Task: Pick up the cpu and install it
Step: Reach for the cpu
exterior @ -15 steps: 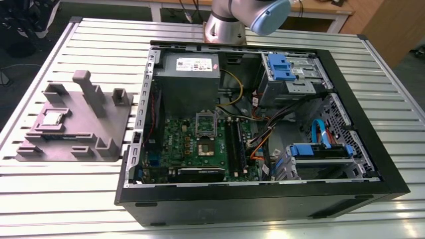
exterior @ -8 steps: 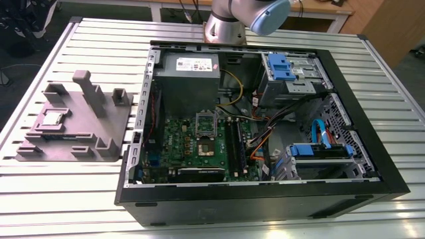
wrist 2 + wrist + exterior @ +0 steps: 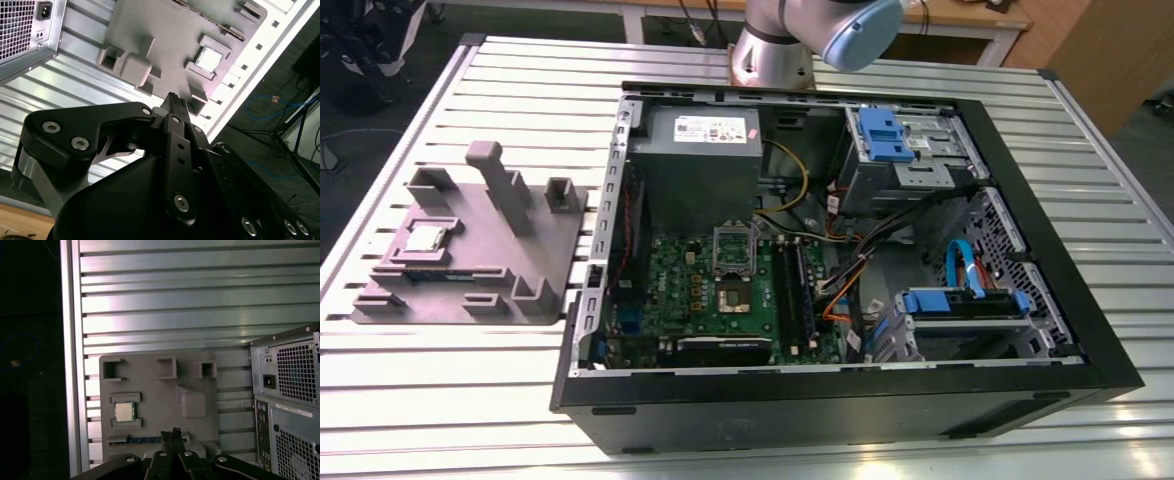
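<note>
The cpu [image 3: 427,238] is a small square chip with a silver top. It lies in a recess of the gray fixture plate [image 3: 487,262] at the exterior view's left, beside the open computer case [image 3: 854,400]. Both wrist views look down on the cpu [image 3: 125,411] [image 3: 208,58] from well above. My gripper [image 3: 170,432] [image 3: 174,97] hangs high over the fixture plate [image 3: 150,385], fingers pressed together with nothing between them. On the green motherboard [image 3: 674,290] inside the case, the socket [image 3: 731,295] lies bare, with its silver bracket [image 3: 731,243] standing upright.
The arm's base [image 3: 771,55] stands behind the case. The case holds a gray power-supply box [image 3: 700,150], blue drive brackets [image 3: 887,135] and loose cables [image 3: 854,270]. The fixture plate carries raised posts [image 3: 494,175]. The slatted aluminium table [image 3: 454,400] ends just beyond the plate.
</note>
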Controlling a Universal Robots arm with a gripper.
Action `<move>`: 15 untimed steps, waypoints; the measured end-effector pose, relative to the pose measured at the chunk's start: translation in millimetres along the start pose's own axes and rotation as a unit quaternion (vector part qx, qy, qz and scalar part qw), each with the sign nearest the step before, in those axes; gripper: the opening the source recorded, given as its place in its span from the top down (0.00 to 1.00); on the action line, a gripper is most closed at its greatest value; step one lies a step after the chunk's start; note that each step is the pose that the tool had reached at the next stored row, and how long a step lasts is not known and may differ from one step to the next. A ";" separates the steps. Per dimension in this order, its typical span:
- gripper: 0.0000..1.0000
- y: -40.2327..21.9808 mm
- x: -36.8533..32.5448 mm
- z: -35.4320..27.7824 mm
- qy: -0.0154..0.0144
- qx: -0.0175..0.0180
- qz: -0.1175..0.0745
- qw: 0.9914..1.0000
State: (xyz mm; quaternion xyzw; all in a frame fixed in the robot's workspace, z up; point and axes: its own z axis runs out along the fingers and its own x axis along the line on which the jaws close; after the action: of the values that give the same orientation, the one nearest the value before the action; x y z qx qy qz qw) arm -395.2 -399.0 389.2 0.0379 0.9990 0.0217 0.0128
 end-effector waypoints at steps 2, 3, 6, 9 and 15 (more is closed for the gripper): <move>0.89 -0.1 1.0 0.0 0.000 0.000 0.000 1.000; 0.89 -0.1 1.6 0.0 0.000 0.000 0.000 1.000; 0.89 -0.2 2.9 0.0 0.000 0.000 0.000 1.000; 0.89 -0.3 3.6 0.0 0.000 0.000 0.000 1.000; 0.89 -0.4 5.0 0.0 0.000 0.000 0.000 1.000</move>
State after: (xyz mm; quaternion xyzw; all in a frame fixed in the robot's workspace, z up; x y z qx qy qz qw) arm -400.2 -399.0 389.0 0.0379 0.9990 0.0217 0.0127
